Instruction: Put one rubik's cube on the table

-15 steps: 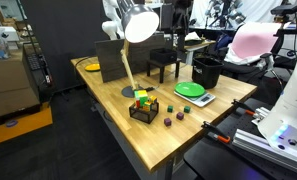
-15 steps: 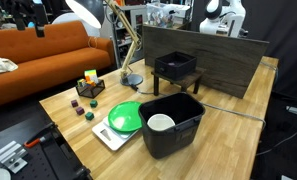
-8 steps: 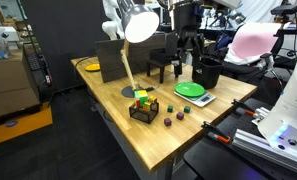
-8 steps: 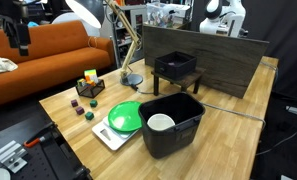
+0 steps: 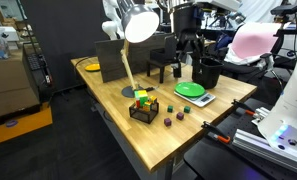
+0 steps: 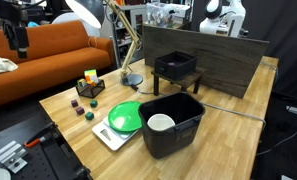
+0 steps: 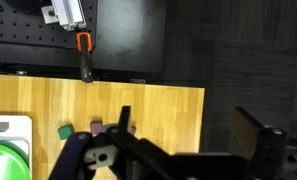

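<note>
Rubik's cubes (image 5: 141,98) sit stacked in a small black basket (image 5: 142,112) near one end of the wooden table (image 5: 163,142); the basket (image 6: 90,86) also shows in an exterior view. My gripper (image 5: 186,50) hangs open and empty high above the table, well apart from the basket. In an exterior view the gripper (image 6: 19,40) appears up beyond the table's end. In the wrist view its two dark fingers (image 7: 124,120) stand wide apart around my gripper (image 7: 188,135), over the table edge (image 7: 193,110).
Small loose cubes (image 5: 166,122) (image 6: 88,114) (image 7: 64,130) lie beside the basket. A green plate (image 5: 191,90) rests on a white scale. A black bin (image 6: 173,125) holds a white bowl (image 6: 161,122). A black stand (image 6: 185,84), a desk lamp (image 5: 138,24) and an orange clamp (image 7: 85,55) are nearby.
One second ago the gripper was higher up; it has since come down above the table. Over the last half second it has barely moved, and its jaws have stayed open.
</note>
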Tool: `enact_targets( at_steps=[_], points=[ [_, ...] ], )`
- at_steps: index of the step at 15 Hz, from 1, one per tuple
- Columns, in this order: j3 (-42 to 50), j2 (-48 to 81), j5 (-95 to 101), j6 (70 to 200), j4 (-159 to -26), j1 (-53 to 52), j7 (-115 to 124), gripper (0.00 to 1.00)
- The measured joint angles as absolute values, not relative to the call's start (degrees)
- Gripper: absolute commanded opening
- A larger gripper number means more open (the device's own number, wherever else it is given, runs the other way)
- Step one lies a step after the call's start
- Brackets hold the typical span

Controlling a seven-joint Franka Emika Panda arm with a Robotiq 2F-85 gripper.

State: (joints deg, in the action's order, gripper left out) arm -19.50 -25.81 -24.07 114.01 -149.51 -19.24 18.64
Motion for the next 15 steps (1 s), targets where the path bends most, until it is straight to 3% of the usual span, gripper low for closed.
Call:
enact_targets(
  at_steps=[7,15],
  points=[
    [-22.0,-25.3,-24.0,115.9,-149.8,-19.4,19.3,1.0],
    [-24.7,-14.3,-24.0,126.0,-151.6,-21.0,19.5,1.0]
  ],
)
